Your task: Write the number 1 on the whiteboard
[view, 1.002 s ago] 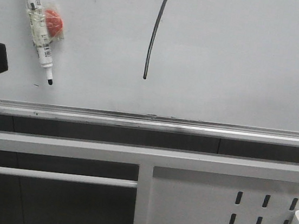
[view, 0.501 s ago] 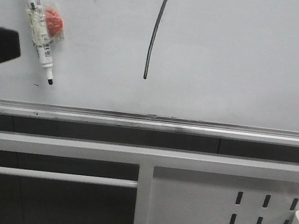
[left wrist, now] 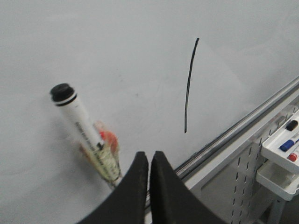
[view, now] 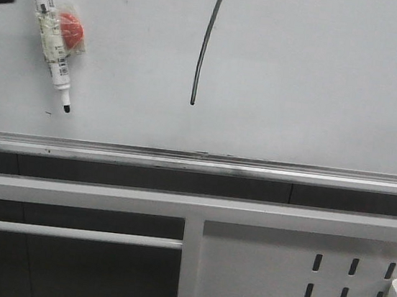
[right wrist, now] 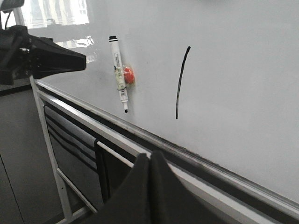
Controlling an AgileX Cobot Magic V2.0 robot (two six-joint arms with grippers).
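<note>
Nearest, right hand (right wrist: pixel 150 161): pads pressed together, clenched on nothing, held low in front of the silver rail (view: pixel 197 163), well apart from the board. Looks parked.

Left hand (left wrist: pixel 149 161): also clenched, empty, pads touching. In the front view only a dark corner of it shows at top left, near the marker pen (view: pixel 50 32) but not touching it.

Marker pen sits on the whiteboard (view: pixel 322 84) by itself, stuck via a red magnet (view: pixel 70 28) taped to the barrel, tilted, tip down. Tiny tick mark (view: pixel 48 112) just beside the tip.

The number 1 (view: pixel 206 44) is on the board right of the pen: long thin black stroke, near-vertical, slight curve, its top running out of the front view.

Judgement: writing looks done, the step in hand is clearing off. To do it well, pull the left hand straight back off the board plane, no sideways sweep, so it doesn't knock the pen loose or smear wet ink.

Surface: glossy pale grey, window glare in the right wrist view. Below the rail, a white perforated panel (view: pixel 340 289). Farther right, a tray (left wrist: pixel 282 149) with more markers.
</note>
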